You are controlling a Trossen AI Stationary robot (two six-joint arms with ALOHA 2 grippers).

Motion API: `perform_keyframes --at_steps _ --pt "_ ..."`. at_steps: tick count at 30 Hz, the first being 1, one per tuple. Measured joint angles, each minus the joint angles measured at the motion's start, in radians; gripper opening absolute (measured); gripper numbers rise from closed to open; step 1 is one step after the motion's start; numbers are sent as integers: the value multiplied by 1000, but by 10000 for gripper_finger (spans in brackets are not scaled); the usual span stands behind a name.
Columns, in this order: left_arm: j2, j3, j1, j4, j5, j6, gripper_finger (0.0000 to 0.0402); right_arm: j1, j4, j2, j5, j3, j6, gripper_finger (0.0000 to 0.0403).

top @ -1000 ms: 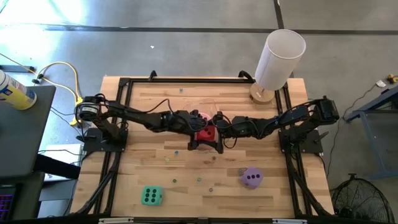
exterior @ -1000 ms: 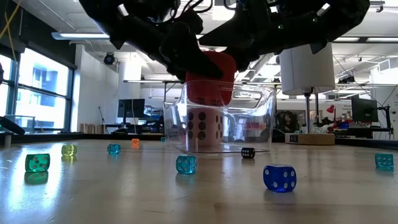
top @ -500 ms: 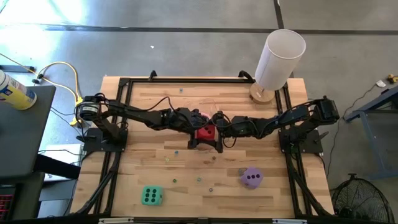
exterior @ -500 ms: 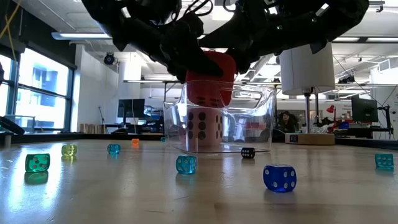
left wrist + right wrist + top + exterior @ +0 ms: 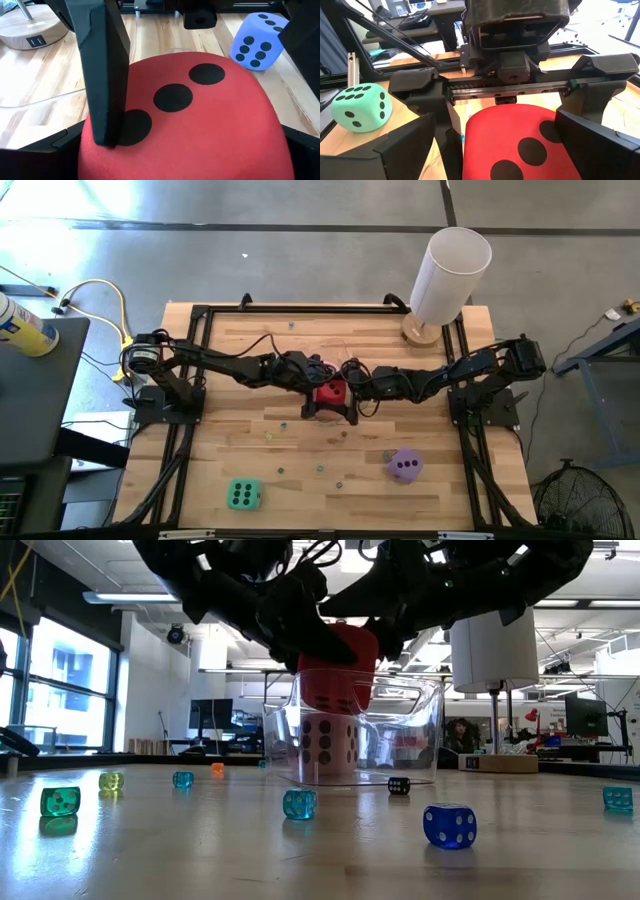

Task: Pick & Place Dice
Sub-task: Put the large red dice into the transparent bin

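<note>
The red die [image 5: 338, 665] stands in the mouth of the clear bin [image 5: 412, 735] at the table's middle. It sticks out above the rim and seems to rest on the pink die [image 5: 325, 745] inside. My left gripper [image 5: 318, 390] comes at it from the left and my right gripper [image 5: 345, 392] from the right. Both are open, their fingers on either side of the red die [image 5: 200, 120]. The green die [image 5: 243, 495] and the purple die [image 5: 405, 465] lie on the table near its front edge. My left gripper has its fingers [image 5: 420, 85] along the red die's sides, slanting down from the table's left; I cannot tell whether they touch it. My right gripper has one finger [image 5: 102, 75] lying along the die's pipped face, slanting down from the right; I cannot tell whether it touches.
A white cylindrical lamp [image 5: 450, 275] on a wooden base stands at the far right corner. Several small coloured dice [image 5: 449, 825] are scattered over the near half of the table. The black frame rails [image 5: 190, 410] run along both sides.
</note>
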Motion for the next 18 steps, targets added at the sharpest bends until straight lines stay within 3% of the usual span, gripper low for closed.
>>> perform_keyframes --at_steps 8,18 --pt "0 2 1 0 -4 3 400 4 8 0 22 0 -20 400" --pt "0 15 2 0 30 32 400 45 44 0 145 -4 -58 400"
